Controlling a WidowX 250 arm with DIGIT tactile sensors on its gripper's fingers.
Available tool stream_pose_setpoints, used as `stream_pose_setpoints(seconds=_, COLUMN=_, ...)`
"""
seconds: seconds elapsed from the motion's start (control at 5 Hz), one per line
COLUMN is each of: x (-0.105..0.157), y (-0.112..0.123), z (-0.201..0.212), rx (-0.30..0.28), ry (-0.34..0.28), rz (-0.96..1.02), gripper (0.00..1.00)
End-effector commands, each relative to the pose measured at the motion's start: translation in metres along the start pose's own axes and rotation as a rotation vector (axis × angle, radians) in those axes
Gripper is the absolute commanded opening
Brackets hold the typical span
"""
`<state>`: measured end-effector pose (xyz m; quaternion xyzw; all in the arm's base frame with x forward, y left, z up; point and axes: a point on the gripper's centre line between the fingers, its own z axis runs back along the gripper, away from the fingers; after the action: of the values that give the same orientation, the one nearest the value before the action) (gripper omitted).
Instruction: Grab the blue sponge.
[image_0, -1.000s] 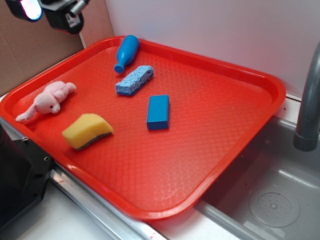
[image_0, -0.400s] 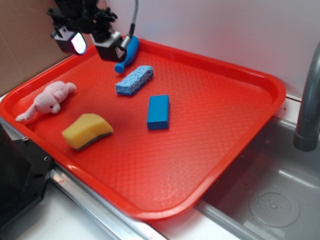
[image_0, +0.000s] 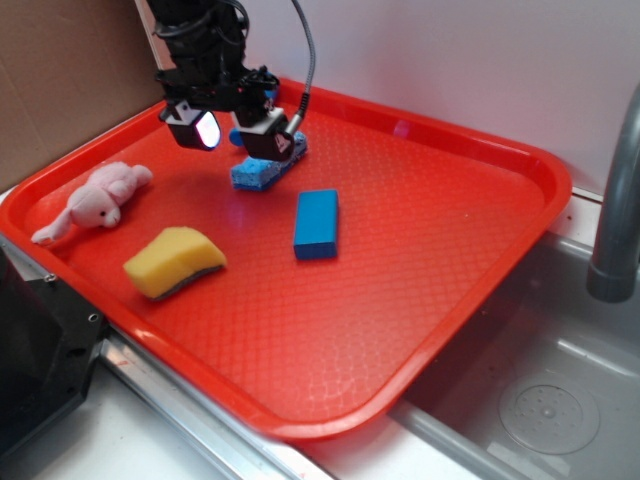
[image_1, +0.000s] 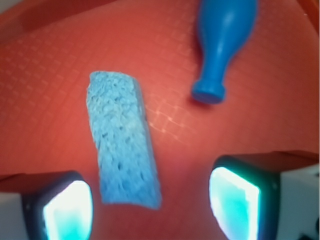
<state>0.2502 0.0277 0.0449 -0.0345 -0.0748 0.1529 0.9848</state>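
We see the blue sponge (image_1: 124, 142): pale, porous, ragged-edged, flat on the red tray (image_0: 420, 300), bottle toy (image_1: 225, 45) at its 2 o'clock. Gripper (image_0: 232, 132) hovers above it, fingers apart, touching nothing.

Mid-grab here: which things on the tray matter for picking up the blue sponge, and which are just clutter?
Job:
blue sponge, lying flat on the tray
gripper, open, above the sponge's near end

Clutter:
blue bottle toy
blue block
yellow sponge
pink plush
red tray, holding everything
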Motion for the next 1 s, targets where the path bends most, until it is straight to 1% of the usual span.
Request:
stream_pose_setpoints(seconds=0.0, x=0.015, y=-0.014, z=-0.013, rx=0.010, ry=-0.016, rz=-0.083, gripper=0.00)
stream_pose_setpoints(seconds=0.2, x=0.013, y=-0.019, z=-0.018, rx=0.015, ry=-0.013, rz=-0.089, gripper=0.00)
stream_pose_setpoints(seconds=0.4, x=0.010, y=-0.018, z=-0.018, rx=0.034, ry=-0.005, rz=-0.070, gripper=0.00)
stream_pose_setpoints(seconds=0.6, x=0.007, y=-0.018, z=-0.007, rx=0.021, ry=-0.016, rz=-0.066, gripper=0.00)
stream_pose_setpoints(seconds=0.8, x=-0.003, y=-0.023, z=0.037, rx=-0.017, ry=-0.036, rz=-0.078, gripper=0.00)
